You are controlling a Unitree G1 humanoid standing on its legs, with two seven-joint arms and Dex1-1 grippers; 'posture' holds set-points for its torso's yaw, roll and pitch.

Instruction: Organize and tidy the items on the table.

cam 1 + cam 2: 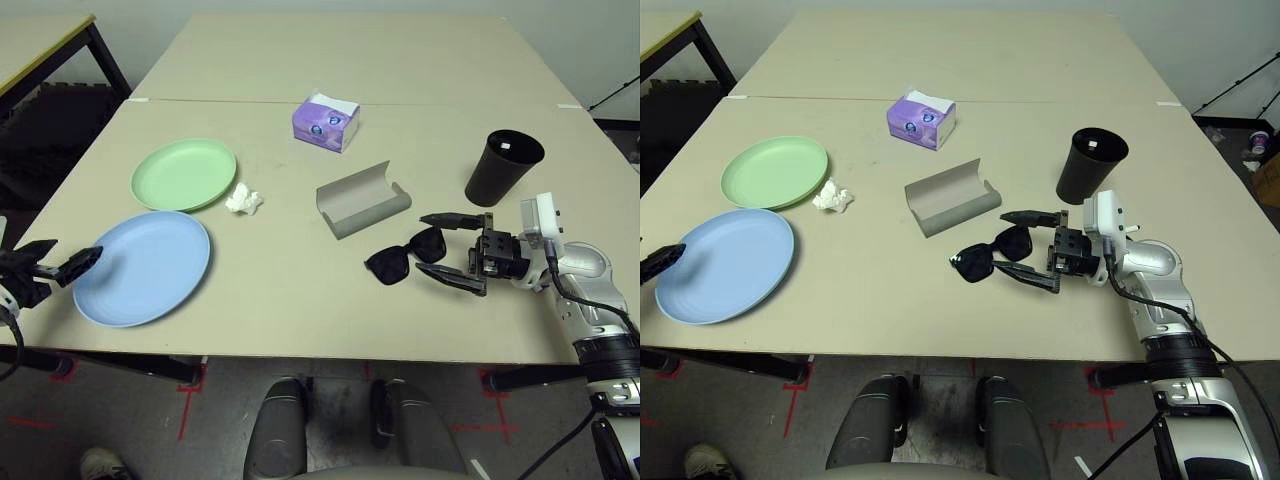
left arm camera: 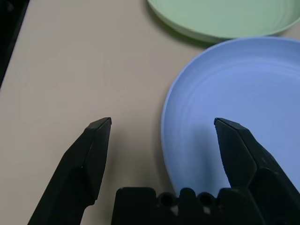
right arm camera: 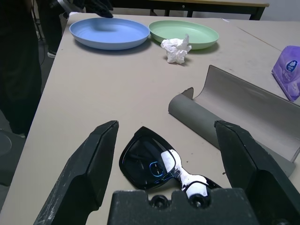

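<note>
Two grippers, both w/ fingers wide, nothing held. Right gripper [image 1: 458, 249] flanks black plastic sunglasses [image 1: 405, 257] on beige table [image 1: 300, 300], just beside open grey oblong case [image 1: 362, 199]. Left gripper [image 1: 62, 262] at light blue round plate [image 1: 145, 267] edge, next to pale green round plate [image 1: 184, 174].

Two plates [image 1: 183, 174] [image 1: 143, 267] lay at the table's [image 1: 300, 310] left, one nearer, one farther, a tissue [image 1: 243, 200] right of the farther. A tissue box [image 1: 325, 122] sat far centre, a glasses case [image 1: 362, 199] mid-table, sunglasses [image 1: 405, 258] near-right of it, a cup [image 1: 502, 167] at right.
</note>
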